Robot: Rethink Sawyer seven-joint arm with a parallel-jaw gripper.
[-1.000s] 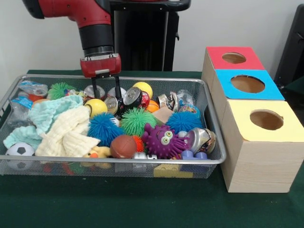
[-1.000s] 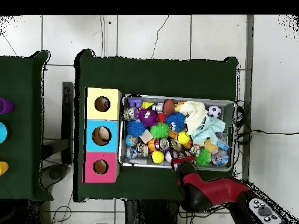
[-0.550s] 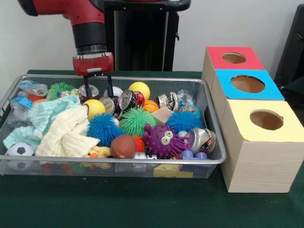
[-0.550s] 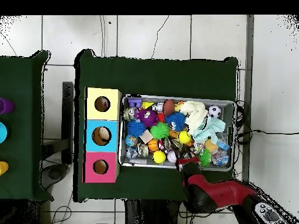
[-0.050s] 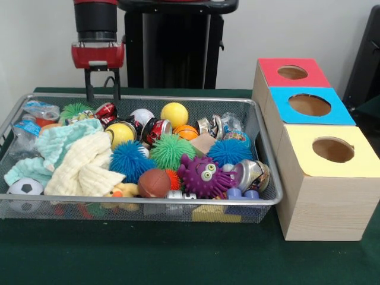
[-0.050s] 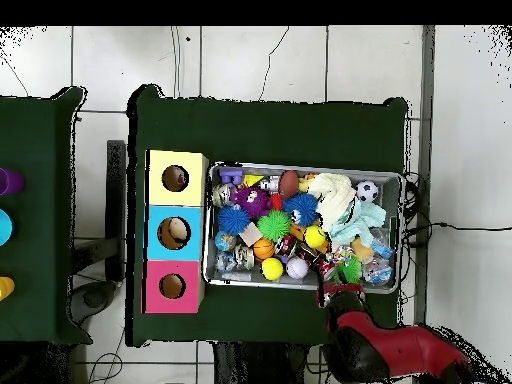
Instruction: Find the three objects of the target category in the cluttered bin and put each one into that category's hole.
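One crushed red can [image 5: 105, 111] just below the empty, spread gripper [image 5: 102, 95].

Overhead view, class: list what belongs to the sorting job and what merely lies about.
Job: silver wire-mesh bin; yellow-topped wooden box; blue-topped box; red-topped box; open red tool.
Lying about: black floor cable; purple object on the side table.

Green table [image 5: 119, 255], wire bin [image 5: 261, 148], wooden box [image 5: 320, 202] beside it
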